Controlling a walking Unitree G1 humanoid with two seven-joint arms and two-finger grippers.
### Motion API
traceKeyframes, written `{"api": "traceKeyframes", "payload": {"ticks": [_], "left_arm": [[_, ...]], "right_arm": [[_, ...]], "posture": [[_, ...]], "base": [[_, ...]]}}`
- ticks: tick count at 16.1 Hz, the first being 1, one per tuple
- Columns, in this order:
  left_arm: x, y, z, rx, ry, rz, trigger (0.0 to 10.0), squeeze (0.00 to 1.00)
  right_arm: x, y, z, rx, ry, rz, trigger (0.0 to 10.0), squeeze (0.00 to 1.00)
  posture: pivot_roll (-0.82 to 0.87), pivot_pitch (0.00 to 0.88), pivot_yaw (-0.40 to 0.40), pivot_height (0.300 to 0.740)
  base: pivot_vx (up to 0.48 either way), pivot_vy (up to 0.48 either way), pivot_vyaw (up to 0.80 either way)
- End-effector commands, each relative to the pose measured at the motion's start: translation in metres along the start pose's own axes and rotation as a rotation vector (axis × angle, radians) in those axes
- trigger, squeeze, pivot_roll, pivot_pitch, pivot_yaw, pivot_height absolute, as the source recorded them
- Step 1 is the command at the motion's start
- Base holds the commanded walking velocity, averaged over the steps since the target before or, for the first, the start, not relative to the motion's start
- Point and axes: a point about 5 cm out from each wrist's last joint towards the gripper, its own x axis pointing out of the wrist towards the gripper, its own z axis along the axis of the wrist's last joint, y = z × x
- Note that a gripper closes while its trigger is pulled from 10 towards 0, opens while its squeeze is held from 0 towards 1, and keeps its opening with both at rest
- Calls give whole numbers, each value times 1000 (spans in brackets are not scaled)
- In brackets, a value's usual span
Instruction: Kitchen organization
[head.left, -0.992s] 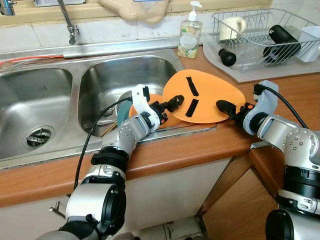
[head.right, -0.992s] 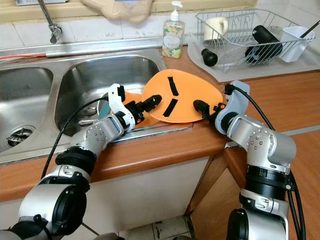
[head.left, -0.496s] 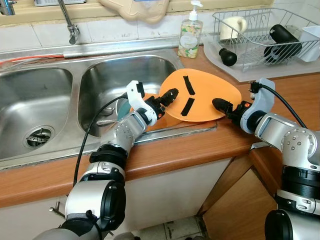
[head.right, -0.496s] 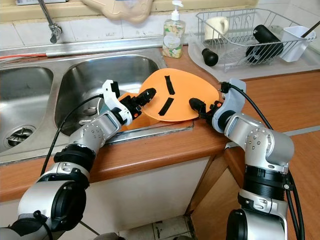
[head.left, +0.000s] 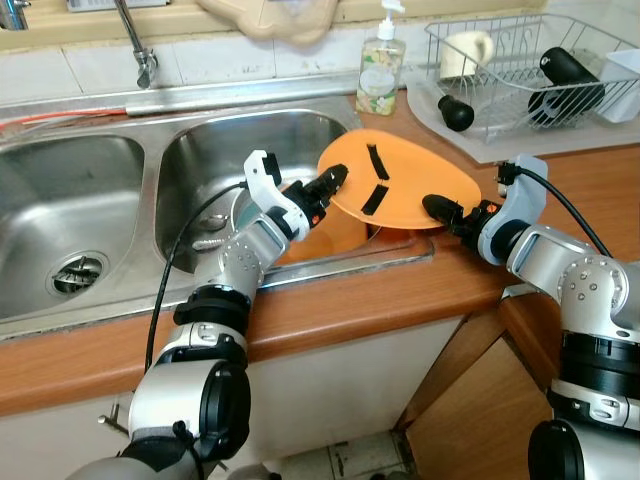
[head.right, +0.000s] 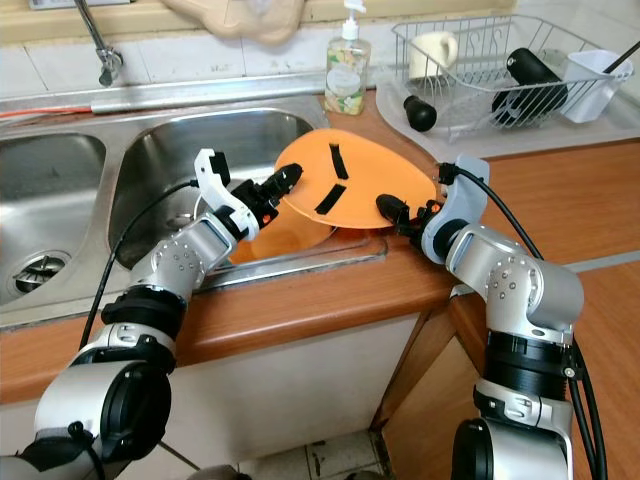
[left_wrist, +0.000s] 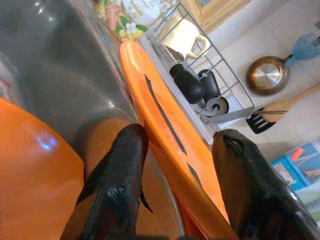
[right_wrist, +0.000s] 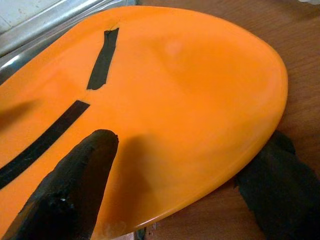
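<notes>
1. Gripping opposite edges, the left gripper (head.left: 330, 184) and right gripper (head.left: 438, 209) each pinch the orange plate (head.left: 400, 185), held tilted over the sink rim (head.left: 350, 262).
2. Slip risk: shallow edge holds may release, dropping it onto the second orange plate (head.right: 285, 238) in the basin.
3. Uneven arm motion could twist it free.

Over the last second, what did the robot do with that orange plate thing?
Both grippers carried the orange board leftward, toward the sink, and raised its sink-side edge off the counter. The left gripper and right gripper kept their places on opposite edges. The soap bottle and dish rack stayed put.
</notes>
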Motion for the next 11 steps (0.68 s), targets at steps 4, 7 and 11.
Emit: {"api": "traceKeyframes", "payload": {"ticks": [4, 7, 11], "left_arm": [[-8, -5, 10, 14, -34, -34, 0, 0], [-21, -9, 24, 17, -93, -45, 0, 0], [-53, -23, 54, -15, -212, -97, 0, 0]], "right_arm": [[-2, 11, 7, -53, -50, 40, 10000, 0], [-2, 24, 13, -103, -87, 99, 10000, 0], [-9, 40, 17, -149, -144, 218, 10000, 0]], "posture": [[-51, 0, 43, 740], [-47, 0, 41, 740], [-34, 0, 35, 740]], "base": [[0, 0, 0], [0, 0, 0], [0, 0, 0]]}}
